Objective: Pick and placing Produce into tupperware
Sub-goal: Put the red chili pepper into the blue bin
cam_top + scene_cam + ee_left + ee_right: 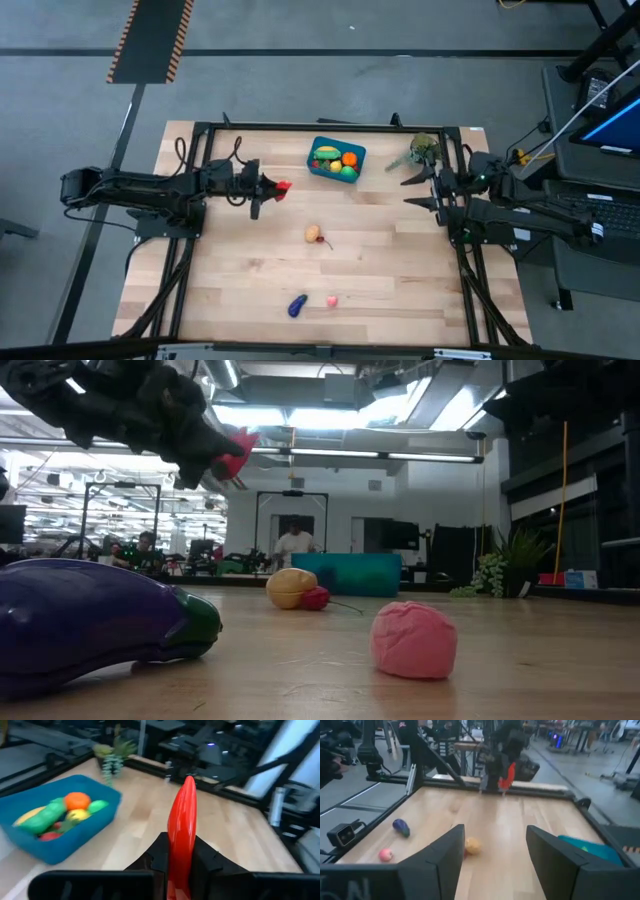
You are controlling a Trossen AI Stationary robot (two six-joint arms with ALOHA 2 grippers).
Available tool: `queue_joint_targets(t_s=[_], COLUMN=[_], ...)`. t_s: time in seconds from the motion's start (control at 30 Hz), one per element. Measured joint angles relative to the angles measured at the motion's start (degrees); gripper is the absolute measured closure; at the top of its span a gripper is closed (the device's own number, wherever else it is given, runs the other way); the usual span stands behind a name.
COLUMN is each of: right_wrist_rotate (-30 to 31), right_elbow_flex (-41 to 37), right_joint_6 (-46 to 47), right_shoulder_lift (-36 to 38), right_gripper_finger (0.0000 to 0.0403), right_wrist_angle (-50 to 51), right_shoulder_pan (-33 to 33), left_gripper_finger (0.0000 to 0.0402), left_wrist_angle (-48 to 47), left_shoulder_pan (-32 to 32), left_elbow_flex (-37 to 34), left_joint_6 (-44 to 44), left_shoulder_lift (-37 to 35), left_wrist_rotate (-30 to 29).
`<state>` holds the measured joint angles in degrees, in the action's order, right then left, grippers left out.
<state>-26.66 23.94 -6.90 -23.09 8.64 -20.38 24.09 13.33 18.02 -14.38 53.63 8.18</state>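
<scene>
While the left gripper hangs above the table with its fingers clamped on a red pepper, the teal tub sits well apart from it near the table's far edge, already holding green, yellow and orange pieces. On the bare wood lie 4 loose items (all untouched): a tan fruit and a red cherry mid-table, a purple eggplant and a pink piece nearer the front. The right gripper waits at the right side, fingers apart and empty, beside a leafy sprig.
</scene>
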Motion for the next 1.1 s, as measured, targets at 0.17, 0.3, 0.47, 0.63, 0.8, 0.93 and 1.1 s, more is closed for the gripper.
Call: queue_joint_targets(t_s=[0.17,0.3,0.47,0.63,0.8,0.93,1.1], right_wrist_rotate=[0.01,0.01,0.01,0.01,0.02,0.05,0.09], right_elbow_flex=[0.0,0.0,0.0,0.0,0.0,0.0,0.02], right_joint_6=[0.48,0.48,0.46,0.35,0.21,-0.83,0.88], right_shoulder_lift=[0.0,0.0,0.0,-0.02,-0.22,-0.68,-2.37], right_gripper_finger=[0.0187,0.0187,0.0187,0.0187,0.0187,0.0187,0.0187], right_wrist_angle=[0.57,0.59,0.61,0.61,0.6,0.66,0.75], right_shoulder_pan=[0.0,0.0,0.0,0.0,0.0,-0.01,-0.01], left_gripper_finger=[0.037,0.037,0.037,0.037,0.037,0.037,0.037], left_wrist_angle=[1.92,3.88,5.92,9.79,13.72,18.07,18.41], left_shoulder_pan=[-0.03,-0.03,-0.03,-0.01,0.01,0.23,2.15], left_elbow_flex=[-0.02,-0.02,-0.02,-0.02,-0.02,1.28,7.49], left_joint_6=[1.14,1.5,1.43,1.41,1.16,1.18,3.49], left_shoulder_lift=[0.0,0.02,0.02,1.55,8.01,15.37,23.39], left_wrist_rotate=[2.98,3.24,4.56,5.03,6.36,6.46,9.23])
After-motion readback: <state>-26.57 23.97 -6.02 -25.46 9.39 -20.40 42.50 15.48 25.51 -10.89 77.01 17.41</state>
